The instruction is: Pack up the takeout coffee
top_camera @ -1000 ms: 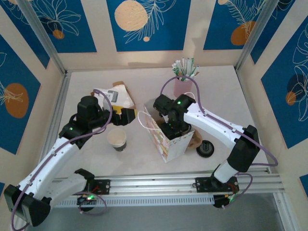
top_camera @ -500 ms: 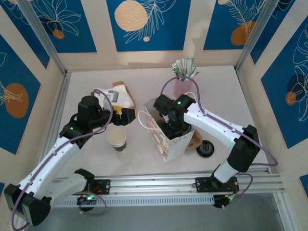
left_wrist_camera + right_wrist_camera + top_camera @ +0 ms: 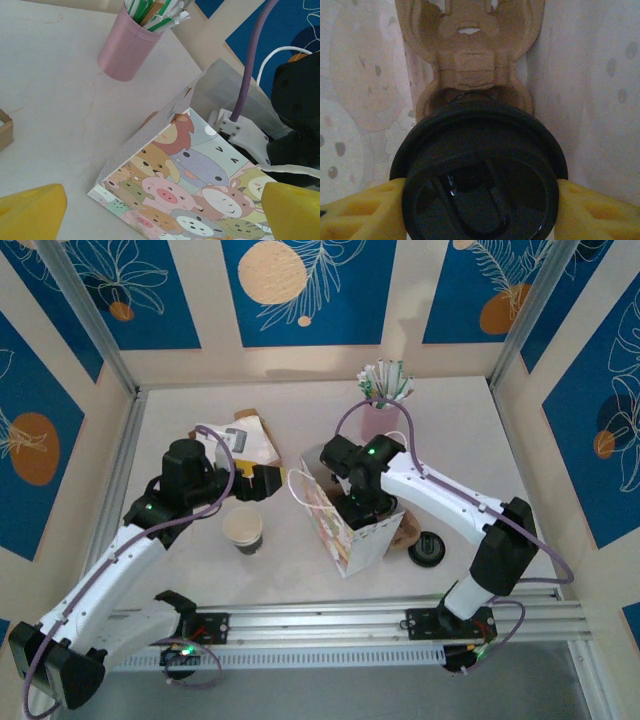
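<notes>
Okay, coffee's going into the bag: seat it straight

Right gripper (image 3: 477, 212) is reaching down inside the cartoon-animal bag (image 3: 345, 545), its yellow fingers (image 3: 355, 210) clamping the takeout coffee (image 3: 479, 165) from both sides. The cup is hanging upright inside the bag, right in front of the cardboard carrier (image 3: 470, 60); I'm guessing it's lining up with the nearest round slot. I can't tell whether the base is touching anything yet.

Left gripper (image 3: 160, 215) is hovering just beside the bag with its jaws wide apart, holding nothing.

If I were driving, I'd be keeping the cup dead upright and going down slow, centred over the slot; I wouldn't be letting go until it's sitting snug. Nudging the bag wall or the carrier edge is asking for a tip and a spill.
</notes>
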Robot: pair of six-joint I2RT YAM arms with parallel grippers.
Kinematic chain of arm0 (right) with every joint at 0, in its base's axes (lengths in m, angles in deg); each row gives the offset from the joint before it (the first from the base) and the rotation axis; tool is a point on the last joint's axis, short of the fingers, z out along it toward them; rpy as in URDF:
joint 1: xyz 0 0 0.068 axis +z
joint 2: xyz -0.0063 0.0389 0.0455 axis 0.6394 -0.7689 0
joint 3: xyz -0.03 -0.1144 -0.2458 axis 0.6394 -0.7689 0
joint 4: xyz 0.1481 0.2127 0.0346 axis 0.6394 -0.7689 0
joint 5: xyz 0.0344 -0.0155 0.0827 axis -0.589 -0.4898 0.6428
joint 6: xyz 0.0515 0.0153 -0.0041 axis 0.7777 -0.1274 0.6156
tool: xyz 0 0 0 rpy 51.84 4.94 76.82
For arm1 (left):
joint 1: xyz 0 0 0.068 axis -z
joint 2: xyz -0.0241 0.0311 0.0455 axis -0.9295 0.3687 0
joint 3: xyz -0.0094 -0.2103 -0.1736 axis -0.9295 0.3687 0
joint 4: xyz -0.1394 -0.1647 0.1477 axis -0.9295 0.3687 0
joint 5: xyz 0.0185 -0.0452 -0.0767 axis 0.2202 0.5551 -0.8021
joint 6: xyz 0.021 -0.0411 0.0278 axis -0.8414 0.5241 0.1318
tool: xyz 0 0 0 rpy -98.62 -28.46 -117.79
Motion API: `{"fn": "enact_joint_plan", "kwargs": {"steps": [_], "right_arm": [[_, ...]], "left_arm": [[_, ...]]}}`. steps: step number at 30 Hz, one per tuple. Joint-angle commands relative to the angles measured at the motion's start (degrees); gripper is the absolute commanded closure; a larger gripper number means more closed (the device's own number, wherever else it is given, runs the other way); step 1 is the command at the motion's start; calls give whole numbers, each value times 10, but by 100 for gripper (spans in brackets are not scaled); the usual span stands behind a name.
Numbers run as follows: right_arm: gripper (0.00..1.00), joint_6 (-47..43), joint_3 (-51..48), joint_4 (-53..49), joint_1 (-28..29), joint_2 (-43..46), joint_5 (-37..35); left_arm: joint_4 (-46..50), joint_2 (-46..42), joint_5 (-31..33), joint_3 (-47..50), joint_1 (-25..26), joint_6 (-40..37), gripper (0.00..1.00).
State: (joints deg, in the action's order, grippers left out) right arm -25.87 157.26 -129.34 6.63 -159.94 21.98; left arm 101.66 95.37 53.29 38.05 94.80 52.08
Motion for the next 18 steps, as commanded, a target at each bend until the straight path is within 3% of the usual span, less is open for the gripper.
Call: {"fn": "enact_joint_plan", "kwargs": {"steps": [1, 18], "right_arm": [[42, -9, -6, -9, -4, -3, 17], [42, -13, -7, -8, -8, -8, 22]], "left_arm": [[-19, 3, -6, -5, 9, -12, 0], [-22, 9, -5, -6, 9, -12, 0]]}}
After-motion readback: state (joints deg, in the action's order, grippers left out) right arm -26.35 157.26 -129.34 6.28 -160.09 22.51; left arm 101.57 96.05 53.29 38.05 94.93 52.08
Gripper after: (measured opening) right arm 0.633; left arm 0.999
